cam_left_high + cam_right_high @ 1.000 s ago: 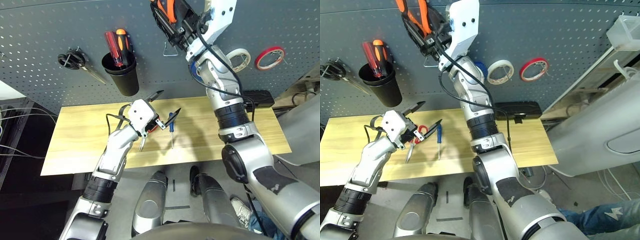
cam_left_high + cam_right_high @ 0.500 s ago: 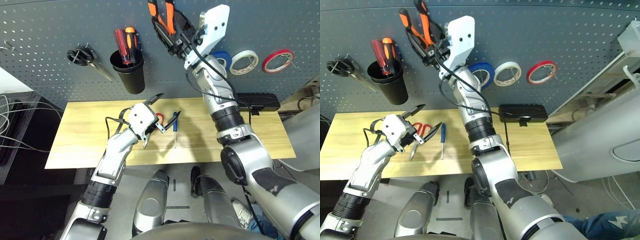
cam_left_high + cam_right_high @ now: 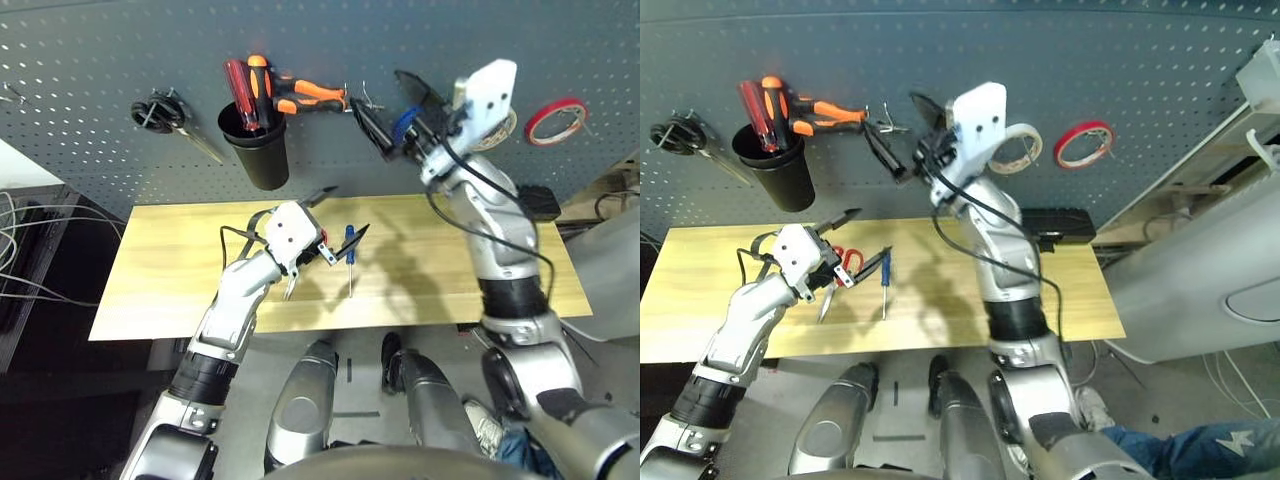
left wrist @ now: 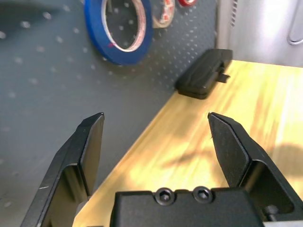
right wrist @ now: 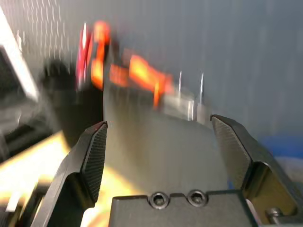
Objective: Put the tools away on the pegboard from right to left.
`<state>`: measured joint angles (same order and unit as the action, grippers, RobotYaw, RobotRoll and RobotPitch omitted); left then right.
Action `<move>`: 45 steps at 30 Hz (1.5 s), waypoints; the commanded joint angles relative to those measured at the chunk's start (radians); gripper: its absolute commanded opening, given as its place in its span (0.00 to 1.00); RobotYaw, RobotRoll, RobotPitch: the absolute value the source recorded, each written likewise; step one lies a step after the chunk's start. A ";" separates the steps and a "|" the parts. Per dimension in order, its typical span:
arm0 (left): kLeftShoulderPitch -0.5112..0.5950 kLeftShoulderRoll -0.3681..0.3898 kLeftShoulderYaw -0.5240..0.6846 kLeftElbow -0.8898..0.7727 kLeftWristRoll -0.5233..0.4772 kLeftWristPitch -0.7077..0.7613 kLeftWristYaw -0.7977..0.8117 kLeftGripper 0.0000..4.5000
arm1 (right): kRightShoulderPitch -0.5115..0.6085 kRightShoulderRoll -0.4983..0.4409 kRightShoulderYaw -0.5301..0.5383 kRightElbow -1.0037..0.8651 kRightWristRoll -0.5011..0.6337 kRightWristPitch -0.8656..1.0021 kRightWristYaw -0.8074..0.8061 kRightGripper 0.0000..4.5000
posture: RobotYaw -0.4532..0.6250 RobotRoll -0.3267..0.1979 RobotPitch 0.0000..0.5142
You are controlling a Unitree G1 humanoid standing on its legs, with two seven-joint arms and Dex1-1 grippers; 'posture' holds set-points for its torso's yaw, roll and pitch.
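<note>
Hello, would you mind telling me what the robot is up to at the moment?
It is hanging tools on the pegboard. The pliers hang on a hook beside the black cup, and the blue tape is up too. The right gripper is open and empty just off the pliers. The left gripper, also open, hovers over the table, where the screwdriver and red-handled scissors lie.

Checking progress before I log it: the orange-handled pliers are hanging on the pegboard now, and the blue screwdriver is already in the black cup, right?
Not quite. The pliers do hang on the pegboard, but the blue screwdriver lies on the table, not in the black cup, as the left eye view shows.
</note>
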<state>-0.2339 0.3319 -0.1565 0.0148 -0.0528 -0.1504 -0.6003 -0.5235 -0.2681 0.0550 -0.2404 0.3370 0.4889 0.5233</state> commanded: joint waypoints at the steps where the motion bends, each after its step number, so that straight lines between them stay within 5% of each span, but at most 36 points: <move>1: 0.003 -0.006 -0.022 0.030 0.000 0.010 -0.018 1.00 | 0.044 -0.031 0.005 -0.036 0.010 0.060 0.005 1.00 | 0.60 0.62 0.47; 9: -0.034 0.000 -0.056 0.089 0.037 0.090 -0.032 1.00 | 0.186 -0.110 -0.013 -0.003 0.059 0.280 0.009 1.00 | 0.61 0.62 0.49; 15: -0.083 -0.010 -0.104 0.201 0.103 0.188 -0.019 1.00 | 0.182 -0.094 -0.057 0.108 0.067 0.431 -0.058 1.00 | 0.60 0.62 0.51; 24: -0.232 -0.098 -0.116 0.491 0.188 0.328 0.104 1.00 | 0.166 -0.098 0.026 0.260 -0.001 0.378 -0.033 1.00 | 0.60 0.62 0.56; 41: -0.416 -0.284 0.012 0.967 0.143 0.425 0.274 1.00 | 0.187 -0.082 0.032 0.279 -0.046 0.322 -0.040 1.00 | 0.55 0.62 0.59; 45: -0.421 -0.306 0.022 0.962 0.137 0.423 0.288 0.73 | 0.179 -0.084 0.029 0.290 -0.049 0.314 -0.044 1.00 | 0.55 0.62 0.58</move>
<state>-0.6695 0.0405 -0.1324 0.9495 0.0818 0.2621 -0.3122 -0.3544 -0.3535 0.0909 0.0458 0.2962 0.8032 0.4835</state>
